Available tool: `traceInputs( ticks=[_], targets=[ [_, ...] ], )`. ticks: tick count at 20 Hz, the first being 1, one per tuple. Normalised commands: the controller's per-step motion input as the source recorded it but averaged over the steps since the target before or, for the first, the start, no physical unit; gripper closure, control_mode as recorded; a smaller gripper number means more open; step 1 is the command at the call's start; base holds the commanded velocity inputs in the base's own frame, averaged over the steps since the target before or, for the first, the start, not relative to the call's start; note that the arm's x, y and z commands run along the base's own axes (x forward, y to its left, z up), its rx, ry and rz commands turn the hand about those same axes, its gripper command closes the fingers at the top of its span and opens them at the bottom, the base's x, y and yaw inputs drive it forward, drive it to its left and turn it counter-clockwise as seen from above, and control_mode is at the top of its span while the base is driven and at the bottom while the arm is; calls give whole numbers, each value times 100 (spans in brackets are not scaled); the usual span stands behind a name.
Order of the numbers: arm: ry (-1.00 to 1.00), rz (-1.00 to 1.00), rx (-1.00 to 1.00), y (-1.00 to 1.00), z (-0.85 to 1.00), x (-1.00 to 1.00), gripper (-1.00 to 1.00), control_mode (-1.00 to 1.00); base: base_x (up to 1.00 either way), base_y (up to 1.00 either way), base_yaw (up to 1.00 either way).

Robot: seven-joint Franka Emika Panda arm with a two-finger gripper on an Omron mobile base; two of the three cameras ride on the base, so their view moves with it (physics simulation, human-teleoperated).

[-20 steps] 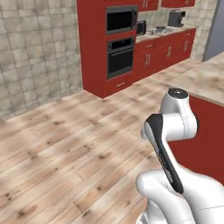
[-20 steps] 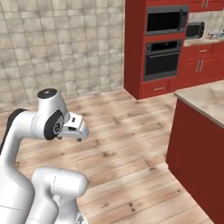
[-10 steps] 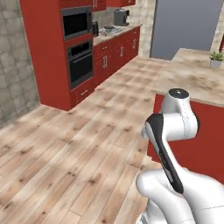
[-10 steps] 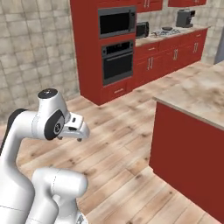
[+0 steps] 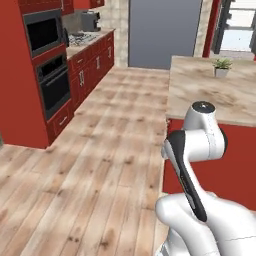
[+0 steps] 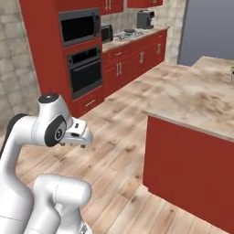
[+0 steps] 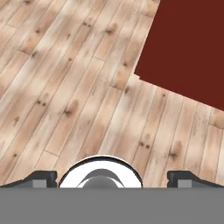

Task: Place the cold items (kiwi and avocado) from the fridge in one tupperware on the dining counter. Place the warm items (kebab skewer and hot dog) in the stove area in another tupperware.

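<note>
fridge (image 5: 165,32): beyond the island on the right, open; kiwi and avocado reckoned inside, nothing seen yet
worktop (image 6: 196,103): dining island just beside the arm; no tupperware spotted
hand (image 7: 112,177): tips wide apart, nothing held; aimed at floor
step: transit; fridge to be reached next, probably

The white Franka arm with dark joints (image 5: 192,150) is folded up tight over its rounded white base (image 6: 59,194), elbow raised and forearm doubled back, so the hand sits close in at shoulder height. Its two-finger gripper (image 7: 112,177) points down at the floor with nothing between the fingers, and the two small dark fingertips (image 7: 41,177) stand far apart, spread wide. From the right side the white wrist block (image 6: 75,133) juts forward off the last joint
</note>
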Motion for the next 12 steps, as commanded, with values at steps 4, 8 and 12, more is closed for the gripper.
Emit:
traceInputs(
  ticks=[4, 8, 12],
  targets=[
    [0, 0, 0, 0, 0, 0, -100, 100, 100, 69, -52],
    [0, 0, 0, 0, 0, 0, -100, 100, 88, 98, -53],
    [0, 0, 0, 0, 0, 0, -100, 100, 58, 100, -46]
  ],
)
